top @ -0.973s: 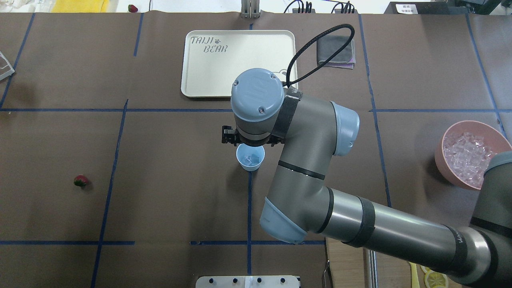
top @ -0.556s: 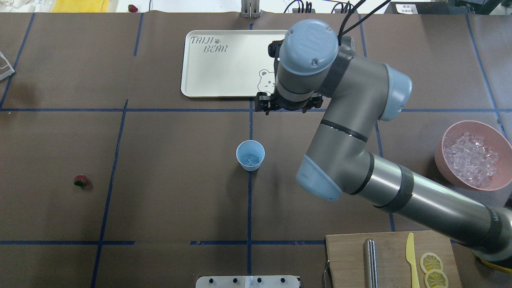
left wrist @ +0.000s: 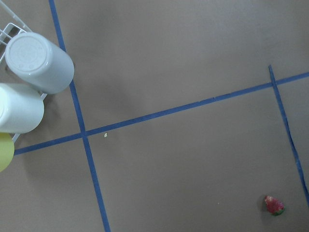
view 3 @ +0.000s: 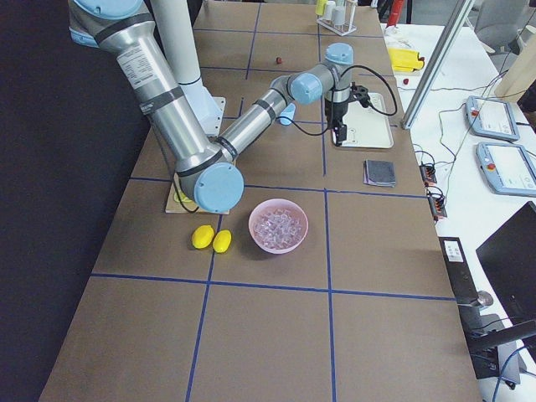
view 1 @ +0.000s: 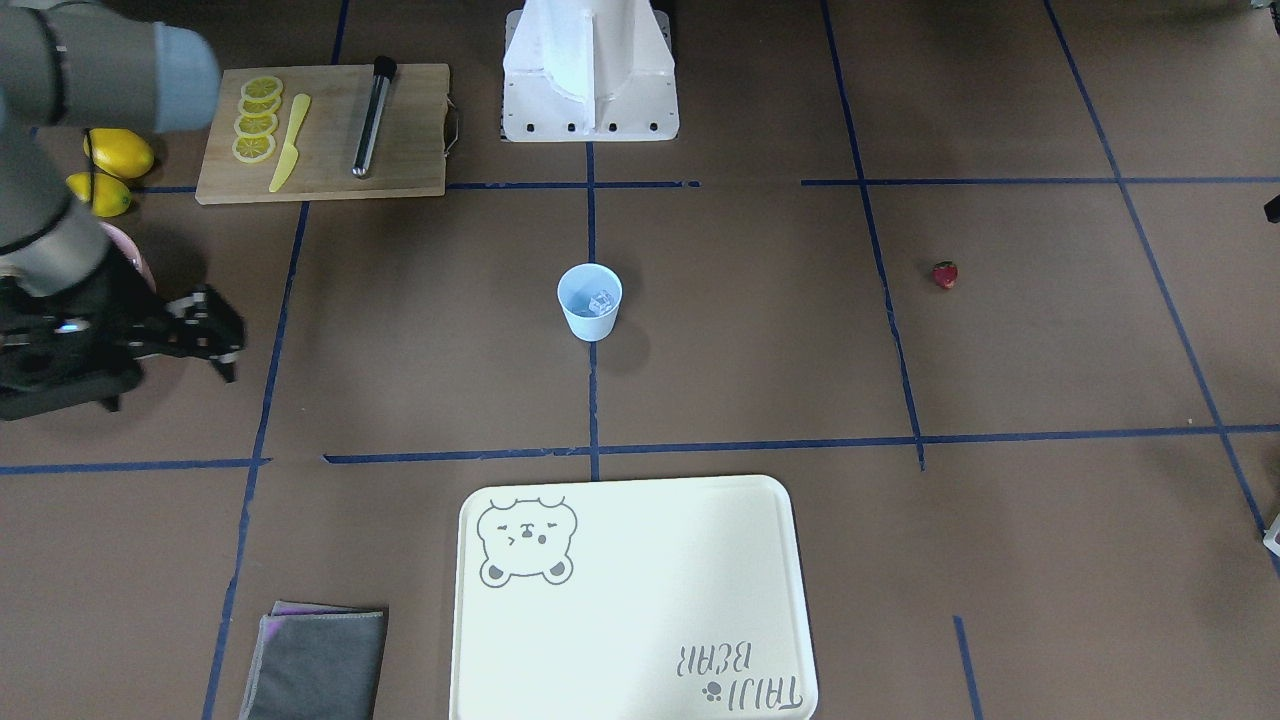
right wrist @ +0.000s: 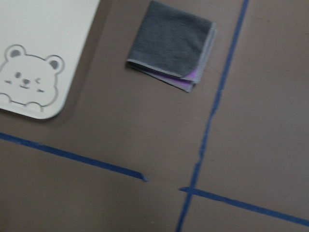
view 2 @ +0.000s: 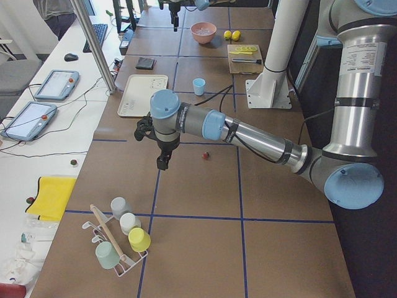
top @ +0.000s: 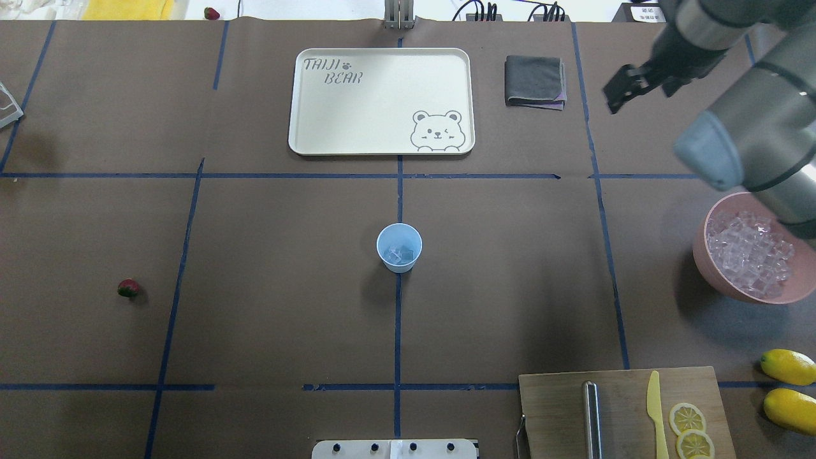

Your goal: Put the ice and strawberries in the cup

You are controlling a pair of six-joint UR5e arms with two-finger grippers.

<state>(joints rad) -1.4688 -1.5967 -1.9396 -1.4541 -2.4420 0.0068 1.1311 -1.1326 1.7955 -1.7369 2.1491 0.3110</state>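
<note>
- Overhead exterior: cup [top: 399,239] at table centre, ice [top: 401,255] inside; strawberry [top: 129,288] well apart, toward the left edge.
- Right gripper [top: 639,94] up by the far right corner, fingers spread, holding nothing; much the farther from the strawberry.
- Left gripper [view 2: 162,160] near the strawberry, on its left-edge side; cannot tell its spread.
- Probably calls for the left arm, reaching back toward table centre.

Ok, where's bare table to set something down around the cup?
Bare brown table all round the small pale-blue cup, across to the small red strawberry. Crowded on the robot's right: pink bowl of ice, wooden cutting board, yellow lemons.
</note>
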